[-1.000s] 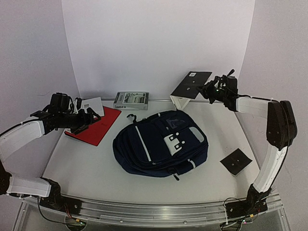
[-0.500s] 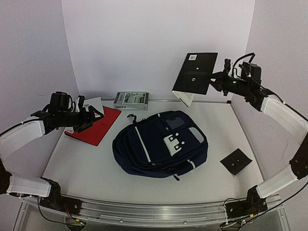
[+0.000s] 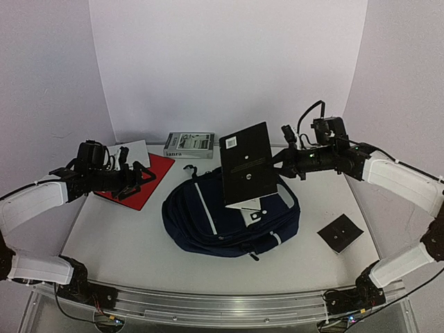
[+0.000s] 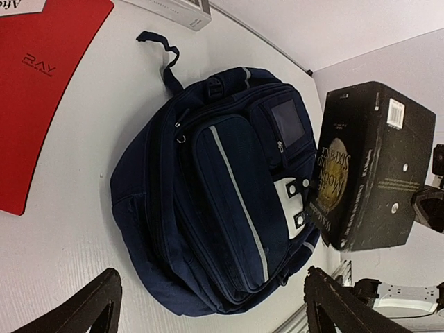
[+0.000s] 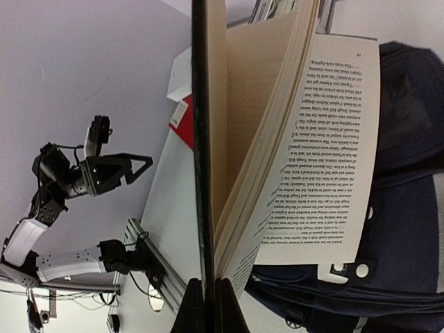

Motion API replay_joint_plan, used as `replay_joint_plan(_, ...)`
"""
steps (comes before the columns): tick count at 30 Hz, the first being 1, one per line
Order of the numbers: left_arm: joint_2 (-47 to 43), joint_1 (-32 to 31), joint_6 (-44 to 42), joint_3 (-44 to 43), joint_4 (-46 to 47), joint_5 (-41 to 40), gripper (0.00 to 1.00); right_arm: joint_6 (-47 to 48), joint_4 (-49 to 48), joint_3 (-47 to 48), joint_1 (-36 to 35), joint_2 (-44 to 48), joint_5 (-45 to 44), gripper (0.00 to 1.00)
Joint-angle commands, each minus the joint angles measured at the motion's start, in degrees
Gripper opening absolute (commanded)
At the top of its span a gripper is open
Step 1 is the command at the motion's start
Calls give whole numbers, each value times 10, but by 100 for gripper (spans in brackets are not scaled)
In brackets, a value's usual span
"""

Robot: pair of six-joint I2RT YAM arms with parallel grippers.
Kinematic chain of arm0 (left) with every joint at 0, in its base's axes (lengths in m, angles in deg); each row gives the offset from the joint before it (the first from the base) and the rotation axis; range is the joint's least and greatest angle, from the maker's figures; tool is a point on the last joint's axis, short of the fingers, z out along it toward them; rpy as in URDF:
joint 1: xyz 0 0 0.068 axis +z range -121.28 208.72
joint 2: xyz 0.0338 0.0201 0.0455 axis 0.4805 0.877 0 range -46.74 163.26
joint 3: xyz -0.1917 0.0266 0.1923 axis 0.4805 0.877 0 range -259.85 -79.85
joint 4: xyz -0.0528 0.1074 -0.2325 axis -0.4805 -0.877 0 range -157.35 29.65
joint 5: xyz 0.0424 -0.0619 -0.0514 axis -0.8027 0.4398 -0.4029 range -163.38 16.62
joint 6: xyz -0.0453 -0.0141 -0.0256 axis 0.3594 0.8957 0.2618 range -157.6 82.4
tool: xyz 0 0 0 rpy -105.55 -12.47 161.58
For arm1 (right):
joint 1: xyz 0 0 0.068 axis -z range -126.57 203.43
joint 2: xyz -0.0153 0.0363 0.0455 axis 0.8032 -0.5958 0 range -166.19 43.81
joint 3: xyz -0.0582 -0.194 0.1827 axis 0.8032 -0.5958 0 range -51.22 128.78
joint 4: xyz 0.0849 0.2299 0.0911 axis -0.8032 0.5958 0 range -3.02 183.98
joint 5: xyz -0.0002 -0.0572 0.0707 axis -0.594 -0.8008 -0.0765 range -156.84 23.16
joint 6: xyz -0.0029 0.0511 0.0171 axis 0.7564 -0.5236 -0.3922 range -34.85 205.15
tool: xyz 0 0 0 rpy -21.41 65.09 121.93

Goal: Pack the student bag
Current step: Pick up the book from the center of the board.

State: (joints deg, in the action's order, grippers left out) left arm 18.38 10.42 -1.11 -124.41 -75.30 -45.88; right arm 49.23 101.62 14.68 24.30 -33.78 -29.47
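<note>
At the lower right of the top view, a flat black square piece [image 3: 340, 233] with a pale dot at its middle is seen lying on the white worktop [image 3: 118, 236], well apart from everything else. The student bag [image 3: 208, 222] is laid flat at the centre of the worktop, front side up, with its white stripe running along the front pocket and its carry loop pointed toward the back wall.

Above the bag's right half, an open black hardcover book [image 3: 248, 163] is held in the air. The right end effector [image 3: 283, 161] is clamped on the edge of its black cover, and in the right wrist view the pages are seen fanning away from that cover, with printed text showing. Part of the bag's grey buckle flap is hidden behind the book in the top view.

At the left of the frame, the left end effector [image 3: 139, 180] is held over a red folder [image 4: 48, 83] with its fingers spread wide apart and nothing between them.

Farthest back, a white card [image 3: 135, 149] and a grey-and-white book [image 3: 189, 144] are set near the back wall.
</note>
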Motion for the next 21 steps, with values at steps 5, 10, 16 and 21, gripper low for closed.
replay_joint_plan(5, -14, -16, 64, 58, 126, 47, 91, -15, -129, 23, -78, -100, 90, 0)
replay_joint_plan(10, 8, -36, 107, 86, 223, 75, 91, -78, -248, 22, -107, -168, 120, 0)
replay_joint_plan(16, 59, -78, 139, 91, 305, 85, 91, -105, -299, 45, -124, -206, 132, 0)
replay_joint_plan(21, 97, -90, 163, 91, 366, 102, 91, -122, -332, 49, -131, -213, 146, 0)
